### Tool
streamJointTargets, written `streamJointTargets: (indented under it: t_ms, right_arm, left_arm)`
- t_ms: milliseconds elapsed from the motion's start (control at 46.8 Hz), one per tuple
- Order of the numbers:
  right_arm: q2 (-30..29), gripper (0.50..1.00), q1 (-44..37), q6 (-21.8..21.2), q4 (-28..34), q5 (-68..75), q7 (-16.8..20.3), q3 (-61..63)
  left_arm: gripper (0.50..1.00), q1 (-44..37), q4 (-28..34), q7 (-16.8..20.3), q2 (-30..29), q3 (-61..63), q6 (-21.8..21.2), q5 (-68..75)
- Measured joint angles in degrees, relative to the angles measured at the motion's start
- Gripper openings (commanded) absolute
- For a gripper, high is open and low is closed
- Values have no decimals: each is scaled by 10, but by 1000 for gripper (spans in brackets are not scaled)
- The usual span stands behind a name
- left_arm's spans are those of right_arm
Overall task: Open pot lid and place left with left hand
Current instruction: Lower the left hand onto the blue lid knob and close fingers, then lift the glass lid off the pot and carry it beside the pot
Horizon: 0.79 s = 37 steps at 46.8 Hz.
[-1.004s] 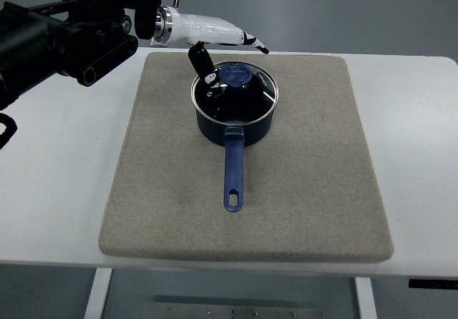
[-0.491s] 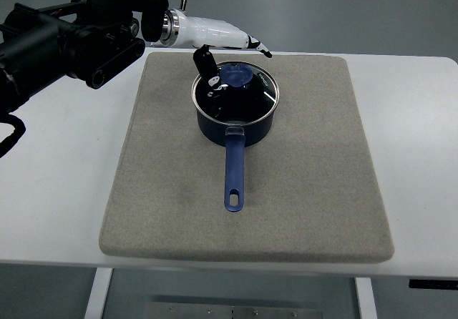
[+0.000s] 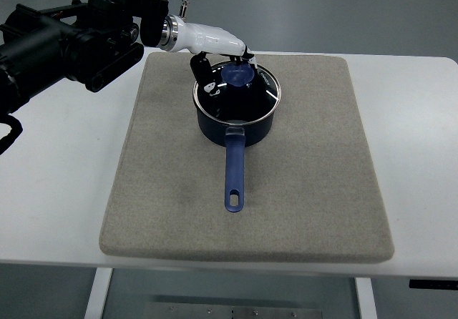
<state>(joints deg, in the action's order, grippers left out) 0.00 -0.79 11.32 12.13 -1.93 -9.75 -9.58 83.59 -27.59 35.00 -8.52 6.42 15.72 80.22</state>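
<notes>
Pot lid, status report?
Left hand over the lid knob, grip not confirmed. Lid on the pot. Mat left of pot open.

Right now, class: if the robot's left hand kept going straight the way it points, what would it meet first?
Most likely the blue round knob on the glass lid of the dark blue saucepan. The left hand points rightward over it, fingers around the knob; from above, contact is uncertain.

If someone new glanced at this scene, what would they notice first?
Most likely the dark blue pot on the far part of the grey mat, its long handle pointing toward the camera. Next, the left hand reaching in from the upper left, over the glass lid at its blue knob.
</notes>
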Motion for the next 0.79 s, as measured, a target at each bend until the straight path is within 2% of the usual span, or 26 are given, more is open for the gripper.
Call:
streamJointTargets:
  t_ms: [85,235,278,684,791]
  right_arm:
    - [0,917,0,0,0,0,0,0]
    - [0,917,0,0,0,0,0,0]
    - [0,917,0,0,0,0,0,0]
    - [0,917,0,0,0,0,0,0]
    - [0,917,0,0,0,0,0,0]
  left_arm:
    - [654,2,-1,0,0,0,1,0]
    - [523,5,0,0,0,0,7,0]
    - [500,6,0,0,0,0,9,0]
    - [500,27,0,0,-12,-9,11,-4]
    - [500,32,0,0,-34,-9,7,-4]
